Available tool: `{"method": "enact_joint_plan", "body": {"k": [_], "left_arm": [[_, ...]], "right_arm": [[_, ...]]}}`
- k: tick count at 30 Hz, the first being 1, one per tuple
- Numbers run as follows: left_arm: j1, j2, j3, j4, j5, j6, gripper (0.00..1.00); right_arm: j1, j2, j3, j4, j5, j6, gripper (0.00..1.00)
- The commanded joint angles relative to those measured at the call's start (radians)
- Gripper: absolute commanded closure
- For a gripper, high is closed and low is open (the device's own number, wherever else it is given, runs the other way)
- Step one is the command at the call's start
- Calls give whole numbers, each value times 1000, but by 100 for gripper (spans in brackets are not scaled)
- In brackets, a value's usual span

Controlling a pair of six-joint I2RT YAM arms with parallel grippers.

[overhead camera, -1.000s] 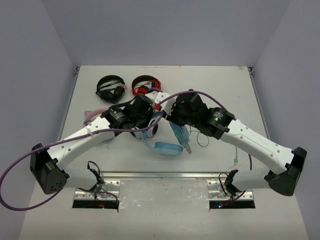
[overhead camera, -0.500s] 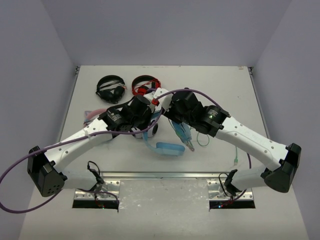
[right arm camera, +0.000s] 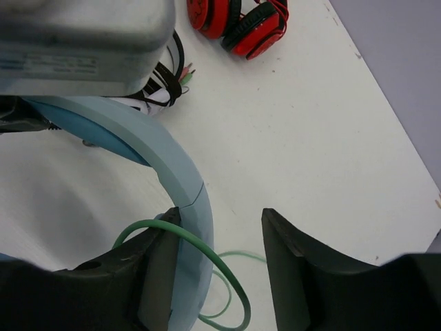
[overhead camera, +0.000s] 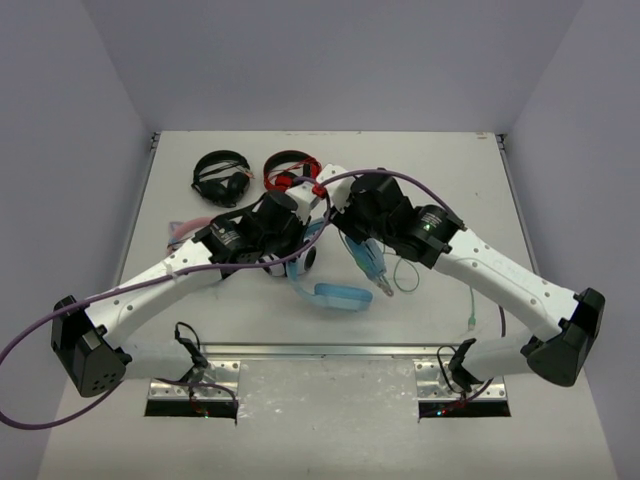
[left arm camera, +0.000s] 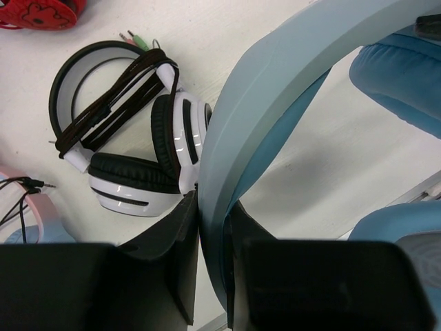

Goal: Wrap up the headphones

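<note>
The light-blue headphones (overhead camera: 335, 295) are held up above mid-table between both arms, one cup toward the near edge. My left gripper (left arm camera: 213, 207) is shut on their headband (left arm camera: 275, 89), which arches up and to the right; the blue cups (left arm camera: 406, 76) show at the right of that view. My right gripper (right arm camera: 220, 221) is open over the table. The same headband (right arm camera: 165, 158) rests against the inner side of its left finger. The thin green cable (right arm camera: 220, 269) loops over that finger and trails onto the table (overhead camera: 405, 275).
A white-and-black pair (left arm camera: 138, 152) with a wrapped cord lies just beyond the left gripper. A red pair (right arm camera: 241, 21) and a black pair (overhead camera: 222, 175) sit at the back, and a pink-banded pair (overhead camera: 185, 228) lies at the left. The cable's plug (overhead camera: 470, 320) lies near the right arm.
My right gripper's jaws have spread wider and the right arm has shifted slightly back. The left gripper keeps its hold on the headband.
</note>
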Motion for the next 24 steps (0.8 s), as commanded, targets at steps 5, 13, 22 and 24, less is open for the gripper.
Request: {"method": "enact_joint_plan", "body": {"k": [5, 13, 22, 24], "left_arm": [[-13, -80, 28, 87, 89, 10, 99], [-13, -63, 26, 76, 34, 5, 100], [-13, -83, 23, 93, 109, 7, 100], [-13, -86, 14, 91, 100, 7, 100]], "right_arm": [[-82, -39, 19, 8, 170, 19, 68], [-88, -150, 19, -22, 16, 70, 74], [-134, -121, -15, -29, 62, 42, 69], [-145, -116, -18, -27, 59, 48, 69]]}}
